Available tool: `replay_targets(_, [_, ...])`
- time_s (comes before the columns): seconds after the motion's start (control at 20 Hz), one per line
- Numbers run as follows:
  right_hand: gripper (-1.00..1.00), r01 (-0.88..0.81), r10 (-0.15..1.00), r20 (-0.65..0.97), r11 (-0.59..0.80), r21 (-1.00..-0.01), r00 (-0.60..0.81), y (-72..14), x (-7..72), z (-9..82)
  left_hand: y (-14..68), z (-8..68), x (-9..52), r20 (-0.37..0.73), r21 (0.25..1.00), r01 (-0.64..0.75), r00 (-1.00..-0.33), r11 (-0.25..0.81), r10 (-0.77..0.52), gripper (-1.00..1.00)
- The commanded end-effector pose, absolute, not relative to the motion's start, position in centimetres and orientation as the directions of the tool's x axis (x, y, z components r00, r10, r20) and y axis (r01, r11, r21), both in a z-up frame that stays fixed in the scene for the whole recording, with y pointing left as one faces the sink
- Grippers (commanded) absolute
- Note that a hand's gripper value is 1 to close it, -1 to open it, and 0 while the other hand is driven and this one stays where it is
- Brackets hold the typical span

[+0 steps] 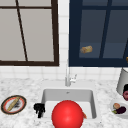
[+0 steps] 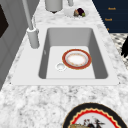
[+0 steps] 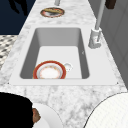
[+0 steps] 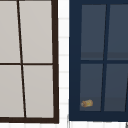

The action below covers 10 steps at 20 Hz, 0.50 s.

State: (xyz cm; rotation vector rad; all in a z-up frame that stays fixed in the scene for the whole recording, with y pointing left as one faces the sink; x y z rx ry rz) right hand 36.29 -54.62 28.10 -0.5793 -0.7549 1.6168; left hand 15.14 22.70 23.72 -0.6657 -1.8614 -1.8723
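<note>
Red ball: nearest the camera, before the sink.
Left robot hand: fingers pointing down, holding nothing, at sink's left rim.
Plate: in basin.

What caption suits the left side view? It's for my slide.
Red-rimmed plate lying in the sink, beside the drain.
</note>
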Motion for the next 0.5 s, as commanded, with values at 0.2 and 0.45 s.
replay_targets(0.2, [1.0,-0.678,0.984,0.039,-0.091,-0.729,-0.174,-48.3,36.3,31.7,22.7,23.7,15.1,0.6,0.8,0.599,-0.799,-0.019,0.04,0.0])
replay_targets(0.45, [1.0,-0.667,0.986,0.028,-0.091,-0.739,-0.166,-44.3,36.4,32.9,22.7,23.7,15.1,0.6,0.8,0.599,-0.799,-0.019,0.04,0.0])
